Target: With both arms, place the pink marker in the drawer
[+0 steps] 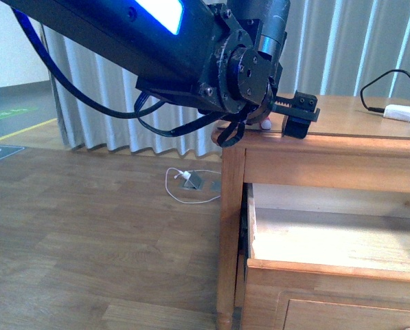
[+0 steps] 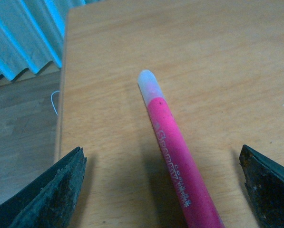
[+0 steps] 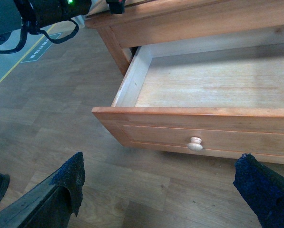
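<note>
One right gripper [image 3: 160, 162], fingers spread, facing one open drawer [image 3: 156, 135] with one round knob [image 3: 195, 143]. Beyond, on tabletop [image 2: 218, 57]: one pink marker [image 2: 175, 152] lying between spread left gripper [image 2: 161, 156] fingers, clear of both. One white charger plug [image 1: 401, 113] farthest.

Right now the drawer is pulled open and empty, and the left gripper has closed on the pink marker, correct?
Not quite. The drawer is open and empty, but the left gripper is open: the left wrist view shows its fingers spread apart on either side of the pink marker, which lies on the cabinet top.
</note>
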`<state>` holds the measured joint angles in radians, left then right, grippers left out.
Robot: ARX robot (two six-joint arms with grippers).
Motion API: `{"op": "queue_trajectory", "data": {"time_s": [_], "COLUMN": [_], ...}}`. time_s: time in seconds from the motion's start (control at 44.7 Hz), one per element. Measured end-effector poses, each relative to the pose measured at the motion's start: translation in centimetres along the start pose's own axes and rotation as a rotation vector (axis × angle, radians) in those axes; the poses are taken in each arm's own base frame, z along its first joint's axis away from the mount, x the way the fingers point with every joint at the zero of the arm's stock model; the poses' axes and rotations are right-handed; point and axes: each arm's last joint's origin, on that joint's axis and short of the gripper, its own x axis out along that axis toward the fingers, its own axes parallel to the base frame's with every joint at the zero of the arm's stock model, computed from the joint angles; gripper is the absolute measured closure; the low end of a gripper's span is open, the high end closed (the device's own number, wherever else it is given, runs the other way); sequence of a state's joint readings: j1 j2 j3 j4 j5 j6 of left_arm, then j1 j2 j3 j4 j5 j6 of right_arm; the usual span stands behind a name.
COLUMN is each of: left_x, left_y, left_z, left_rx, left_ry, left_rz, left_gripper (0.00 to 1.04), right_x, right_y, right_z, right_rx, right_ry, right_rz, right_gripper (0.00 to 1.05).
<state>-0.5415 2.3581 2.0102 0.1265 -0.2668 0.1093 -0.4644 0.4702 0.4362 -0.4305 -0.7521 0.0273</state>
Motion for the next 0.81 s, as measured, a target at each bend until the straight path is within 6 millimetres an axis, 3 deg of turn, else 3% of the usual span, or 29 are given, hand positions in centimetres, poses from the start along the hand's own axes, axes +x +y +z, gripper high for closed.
{"op": "queue_trajectory", "data": {"time_s": [0.246, 0.805], "left_x": [0.68, 0.43], "left_y": [-0.39, 0.11], "left_z": [0.33, -0.50], "left_rx": [0.027, 0.058], "left_ry": [0.024, 0.015], "left_rz": [-0.004, -0.007], "left_gripper": [0.10, 0.85], "right_x": [0.00, 0.00], "right_y": [0.00, 0.00], "right_z": [0.00, 0.00], "right_rx": [0.000, 0.000], "right_ry": [0.000, 0.000], "right_rz": [0.000, 0.000], "right_gripper": [0.08, 0.08]}}
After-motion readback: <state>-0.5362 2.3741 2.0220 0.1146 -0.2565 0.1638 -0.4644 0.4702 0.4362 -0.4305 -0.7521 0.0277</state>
